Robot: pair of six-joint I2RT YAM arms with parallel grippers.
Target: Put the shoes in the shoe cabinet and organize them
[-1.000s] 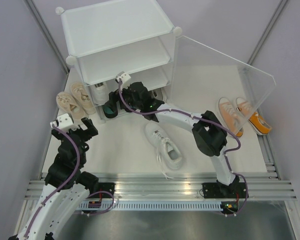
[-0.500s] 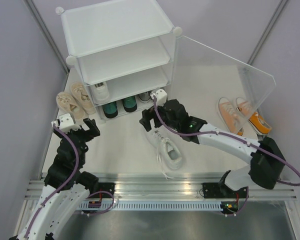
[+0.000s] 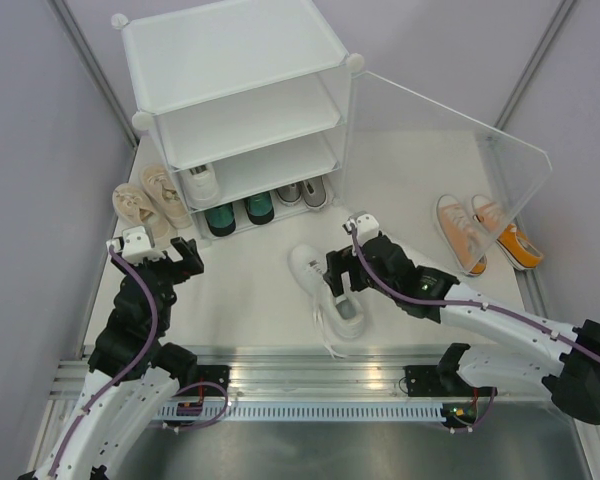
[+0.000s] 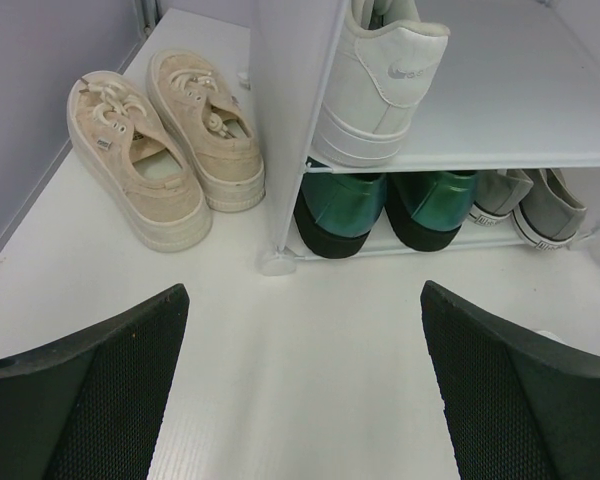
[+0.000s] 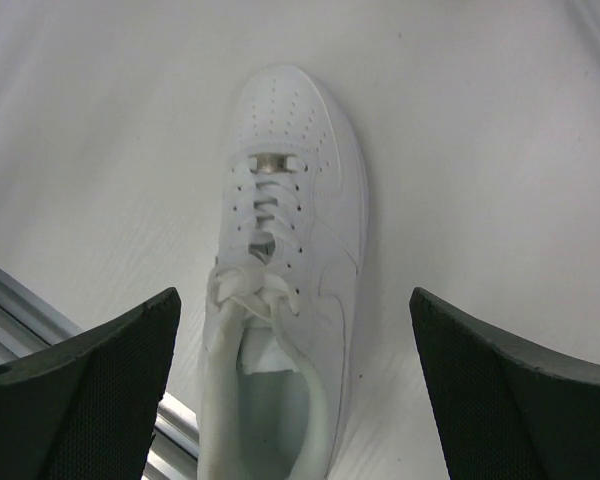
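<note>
The right gripper (image 3: 340, 275) has left the bottom tier of the shoe cabinet (image 3: 240, 80), where it was reaching one second ago. It now hangs in the middle of the frame, directly over the single white sneaker (image 3: 330, 295) that lies on the bench (image 3: 250, 290). Its fingers (image 5: 510, 390) are spread wide on both sides of the shoe and hold nothing. The toe of the sneaker points to the upper part of the wrist view.

In the bottom tier the dark green pair (image 3: 240, 214) and the grey pair (image 3: 302, 192) stand side by side. So I think the work on that tier is finished and this white shoe is the next one to take. Its partner, the other white sneaker (image 4: 375, 90), already stands on the middle shelf, at the left end.

The left gripper (image 3: 170, 255) has not moved from the lower left; its fingers (image 4: 90, 390) are also released and empty. The beige pair (image 3: 147, 198) waits left of the cabinet, and the orange pair (image 3: 485, 232) at the right, beside the open door panel (image 3: 450, 150).
</note>
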